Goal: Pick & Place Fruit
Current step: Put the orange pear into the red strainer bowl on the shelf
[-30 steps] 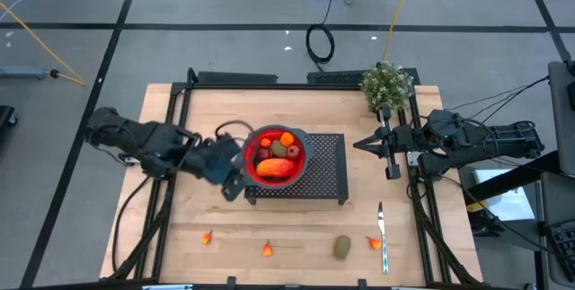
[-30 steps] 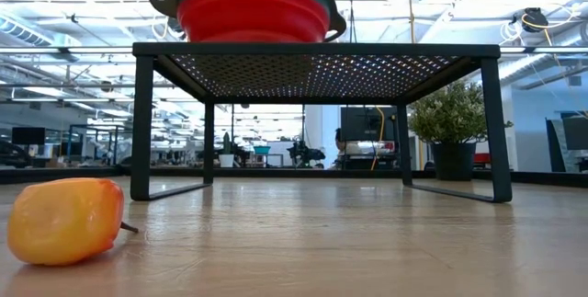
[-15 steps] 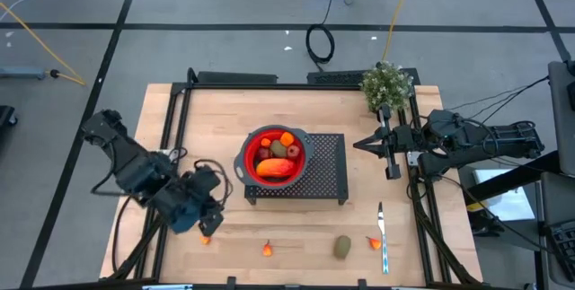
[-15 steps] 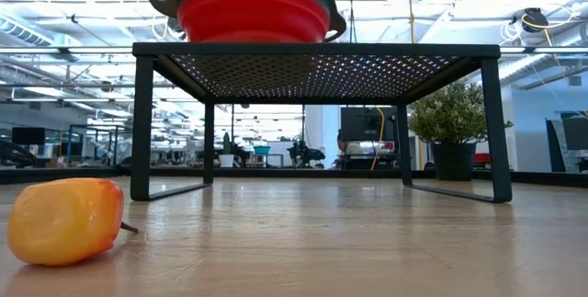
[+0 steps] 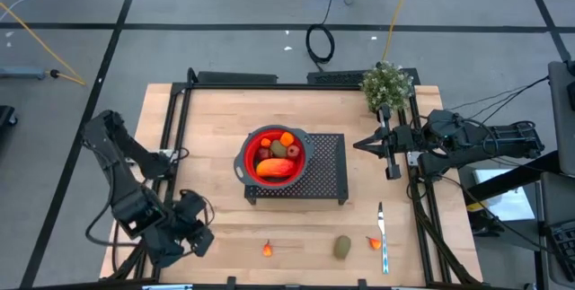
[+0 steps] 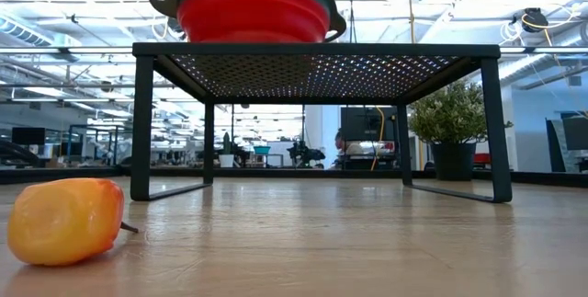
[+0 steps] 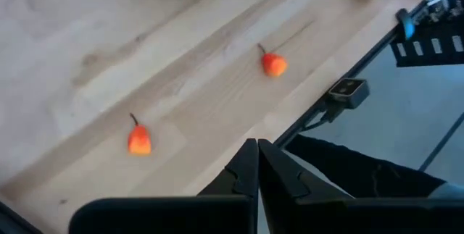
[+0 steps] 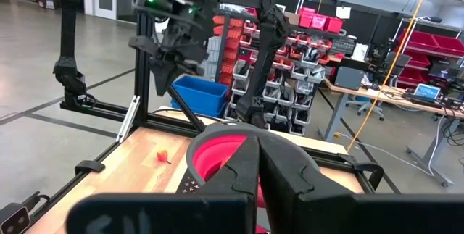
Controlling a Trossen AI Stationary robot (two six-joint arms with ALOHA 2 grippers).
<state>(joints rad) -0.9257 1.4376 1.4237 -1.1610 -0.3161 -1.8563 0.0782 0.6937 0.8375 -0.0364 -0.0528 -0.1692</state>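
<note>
Several toy fruit pieces fill the red bowl (image 5: 273, 154) that I see sitting on the black mesh rack (image 5: 325, 170): a long orange piece (image 5: 276, 169) across its near side, a dark red round one (image 5: 264, 154), a brownish-green oval (image 5: 279, 149) and a small orange bit (image 5: 287, 138). Loose on the table's (image 5: 225, 110) front strip lie three tiny orange-red bits (image 5: 267, 249) (image 5: 374, 242), a brownish-green oval (image 5: 342, 247) between them, and the blue-handled utensil (image 5: 383, 236). My left gripper (image 5: 199, 239) hangs over the front-left corner, folded low, fingers (image 7: 246, 169) pressed together and empty. My right gripper (image 5: 360, 145) waits at the right edge, beside the potted plant (image 5: 387, 83), fingers together and empty.
</note>
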